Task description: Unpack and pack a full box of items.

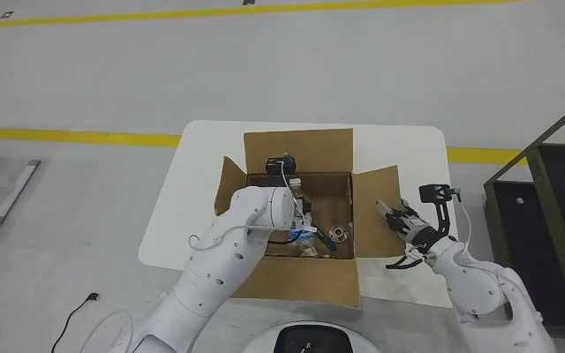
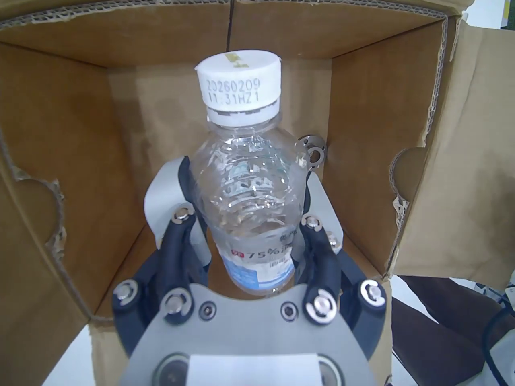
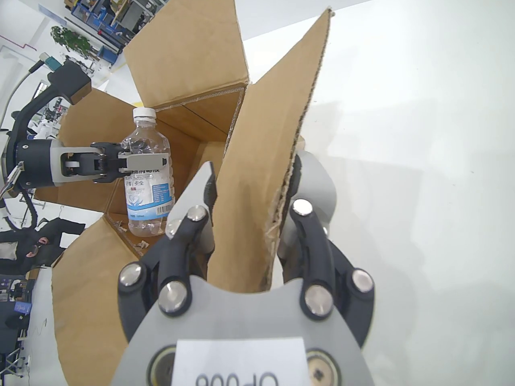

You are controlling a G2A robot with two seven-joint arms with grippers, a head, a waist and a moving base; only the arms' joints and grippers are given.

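Observation:
An open cardboard box point(image 1: 300, 146) stands mid-table with its flaps spread. My left gripper point(image 2: 245, 170) is shut on a clear bottle point(image 2: 241, 186) with a white cap and a blue-and-white label. It holds the bottle upright over the box's inside. The right wrist view shows that bottle point(image 3: 149, 170) from the side, with the left gripper point(image 3: 141, 160) around its middle. My right gripper point(image 3: 257, 170) is at the box's right side, open, with one finger on each side of the raised side flap point(image 3: 277, 102). In the top view this gripper point(image 1: 384, 212) lies on that flap.
A small metal flange point(image 2: 312, 150) lies on the box floor near the right wall, also seen as the flange point(image 1: 336, 235) from above. The white table point(image 1: 406, 150) has bare room left and right of the box. A dark rack point(image 1: 530, 203) stands off the table's right.

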